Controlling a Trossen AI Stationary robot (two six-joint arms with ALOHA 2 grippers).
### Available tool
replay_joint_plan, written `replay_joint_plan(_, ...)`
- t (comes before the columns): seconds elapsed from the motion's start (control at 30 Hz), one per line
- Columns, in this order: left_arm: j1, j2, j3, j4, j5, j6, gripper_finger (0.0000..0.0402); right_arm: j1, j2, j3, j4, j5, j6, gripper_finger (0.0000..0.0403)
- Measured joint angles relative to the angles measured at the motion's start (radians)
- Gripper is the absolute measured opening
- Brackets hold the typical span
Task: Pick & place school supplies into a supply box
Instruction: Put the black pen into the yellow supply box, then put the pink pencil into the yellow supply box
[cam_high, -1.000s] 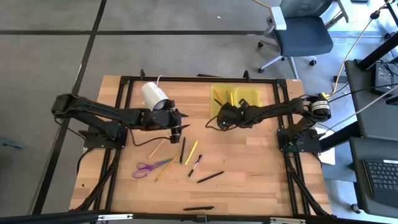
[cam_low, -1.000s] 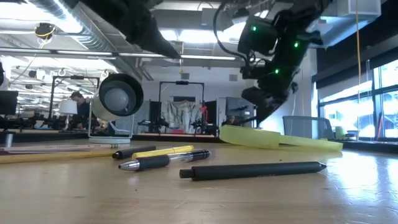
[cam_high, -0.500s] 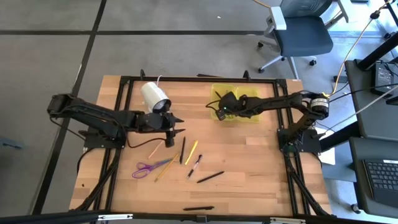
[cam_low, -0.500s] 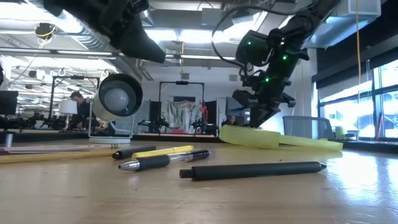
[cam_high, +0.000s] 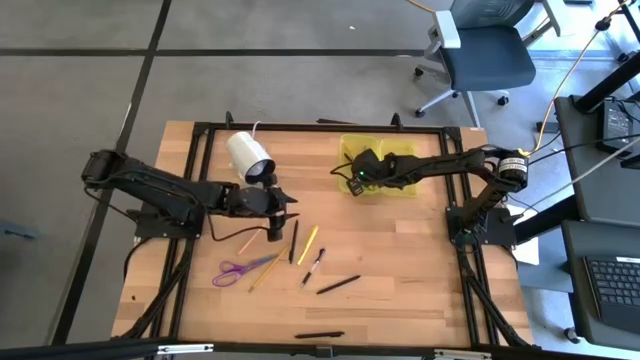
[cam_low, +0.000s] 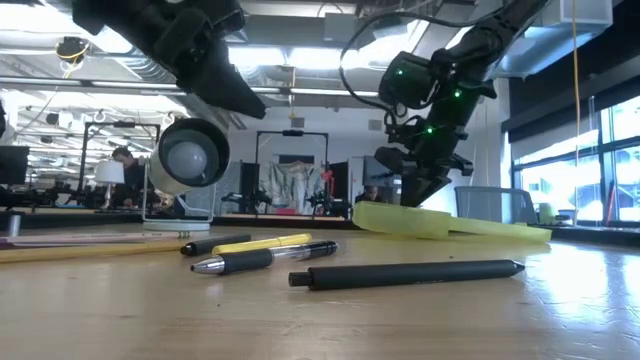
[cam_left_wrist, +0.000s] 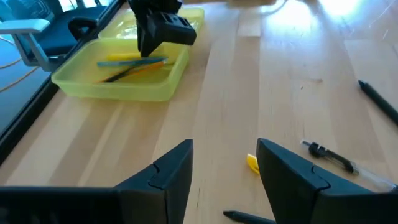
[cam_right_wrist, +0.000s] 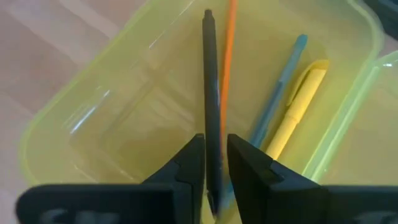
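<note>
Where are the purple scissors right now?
In the high view, the purple scissors lie on the table's left front part, beside a yellow pencil.

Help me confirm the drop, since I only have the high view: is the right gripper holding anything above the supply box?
Observer: No. The right wrist view shows a black pen lying in the supply box, between the right gripper's parted fingers.
Operator: I can see the left gripper hovering by the loose pencils. What's in that half of the box?
Observer: The black pen, an orange pencil, a blue pen and a yellow pen lie in it.
</note>
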Motion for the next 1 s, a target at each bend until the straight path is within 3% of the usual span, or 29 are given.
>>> replay_joint_plan(0.2, 0.000, 0.055, 0.000, 0.001, 0.010, -0.039, 0.0167, 0.000, 0.000, 0.000, 0.000, -0.001, -0.062, 0.0106)
replay_joint_plan(0.43, -0.001, 0.115, 0.000, 0.005, 0.031, -0.228, 0.0161, 0.017, -0.044, 0.000, -0.025, 0.020, -0.244, 0.0123)
replay_joint_plan(0.57, -0.001, 0.140, 0.000, 0.005, 0.028, -0.307, 0.0158, 0.078, -0.135, 0.000, -0.112, 0.027, -0.243, 0.0124)
replay_joint_plan(0.73, -0.008, 0.144, 0.000, -0.015, 0.024, -0.283, 0.0153, 0.204, -0.237, -0.002, -0.202, 0.028, -0.196, 0.0124)
replay_joint_plan(1.0, -0.008, 0.134, 0.002, -0.177, -0.004, -0.344, 0.0138, 0.334, -0.322, -0.125, -0.165, 0.028, -0.188, 0.0124)
